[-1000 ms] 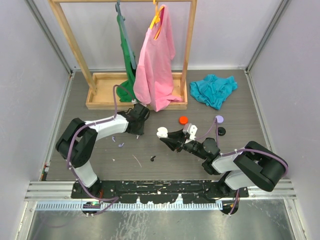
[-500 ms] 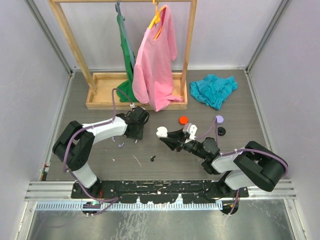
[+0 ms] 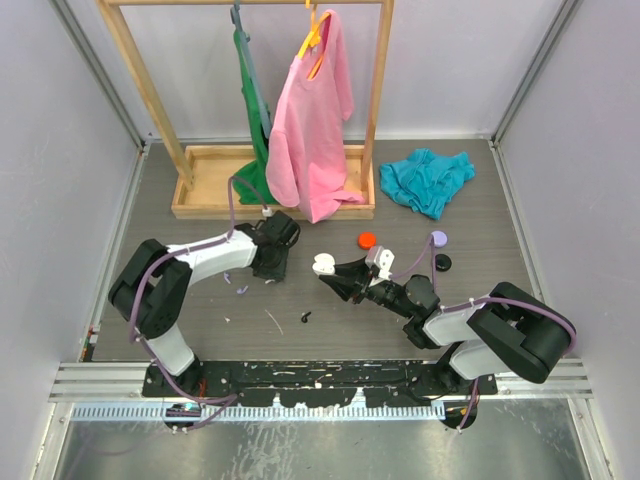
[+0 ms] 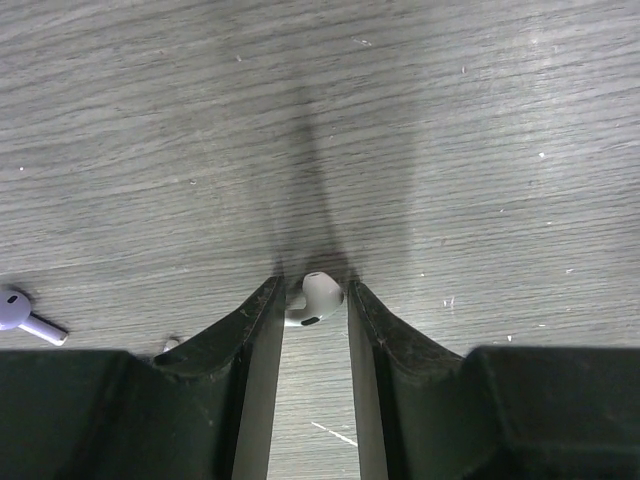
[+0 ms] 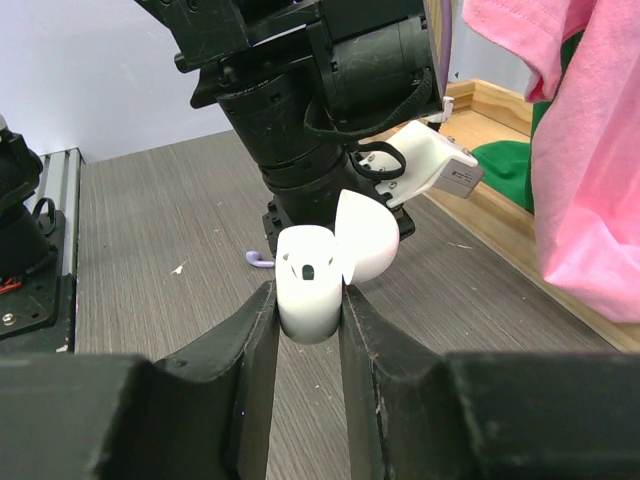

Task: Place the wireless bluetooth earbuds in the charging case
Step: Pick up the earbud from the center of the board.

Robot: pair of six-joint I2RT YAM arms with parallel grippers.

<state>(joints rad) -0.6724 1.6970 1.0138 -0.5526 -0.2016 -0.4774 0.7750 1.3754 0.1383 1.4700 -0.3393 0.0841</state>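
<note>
- White bud [image 4: 318, 292] lies on the table [image 4: 450, 120], lower centre of the left wrist view, between the left gripper [image 4: 313, 312] tips. The gap is narrow; I cannot tell whether they pinch it.
- Right gripper [image 5: 308, 300] clamps the open case [image 5: 308, 280] mid-frame.
- Bud is likely light, hard and slick, so pinch squarely across its head.

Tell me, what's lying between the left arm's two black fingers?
A white earbud, resting on the grey table between the fingertips; the left wrist view shows it.
</note>
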